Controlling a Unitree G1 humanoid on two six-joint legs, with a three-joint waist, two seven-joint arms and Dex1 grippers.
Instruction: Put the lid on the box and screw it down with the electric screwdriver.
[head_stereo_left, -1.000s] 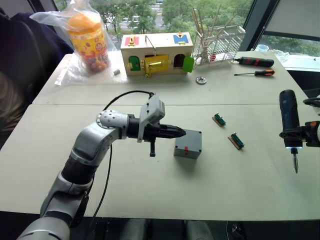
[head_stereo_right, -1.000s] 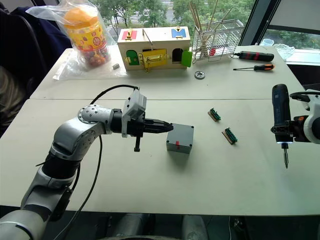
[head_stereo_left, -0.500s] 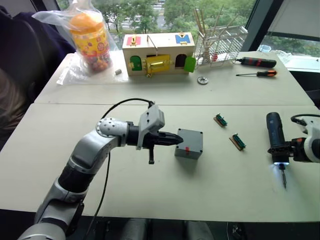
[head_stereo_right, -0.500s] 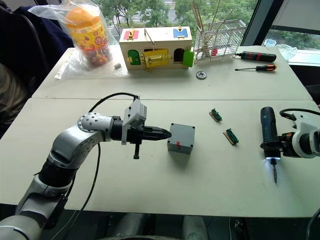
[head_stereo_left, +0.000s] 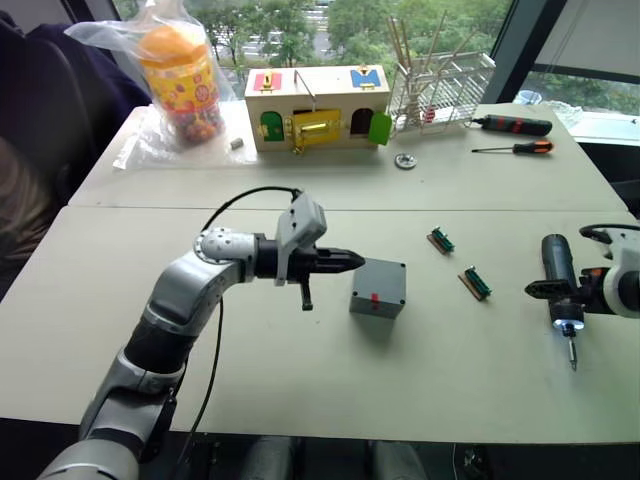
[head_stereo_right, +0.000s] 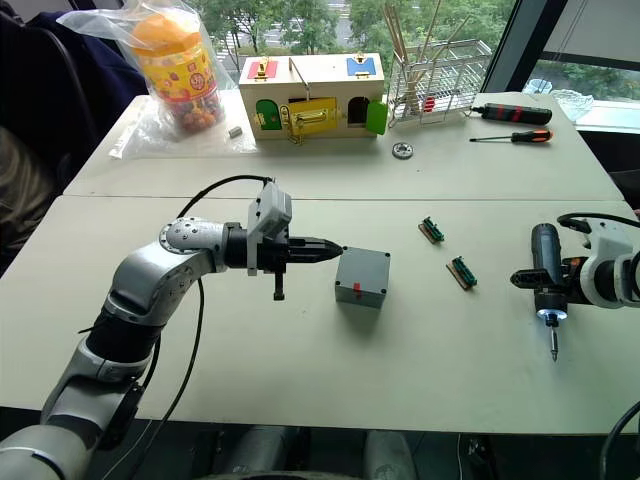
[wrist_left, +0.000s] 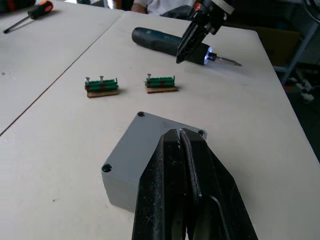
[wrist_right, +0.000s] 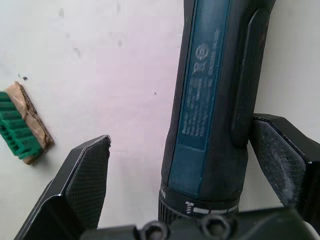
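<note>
The grey box (head_stereo_left: 378, 288) stands mid-table with a red mark on its near side. The lid (wrist_left: 145, 145) sits on top of it, its corner screw holes showing. My left gripper (head_stereo_left: 355, 261) is shut and empty, its tips hovering just above the box's left top edge. At the right, the electric screwdriver (head_stereo_left: 558, 275) lies on the table with its tip lit (head_stereo_left: 567, 328) and its bit toward the near edge. My right gripper (wrist_right: 180, 135) is open around its barrel, one finger (wrist_right: 87, 172) clearly apart from it.
Two green terminal blocks (head_stereo_left: 438, 240) (head_stereo_left: 474, 283) lie between the box and the screwdriver. At the back stand a wooden box with coloured doors (head_stereo_left: 316, 107), a wire rack (head_stereo_left: 440, 85), two hand screwdrivers (head_stereo_left: 510, 124) (head_stereo_left: 512, 147), a washer (head_stereo_left: 404, 160) and a bagged jar (head_stereo_left: 180, 80).
My right arm has lowered the electric screwdriver onto the table and opened its fingers. My left gripper has moved down slightly at the box's side.
</note>
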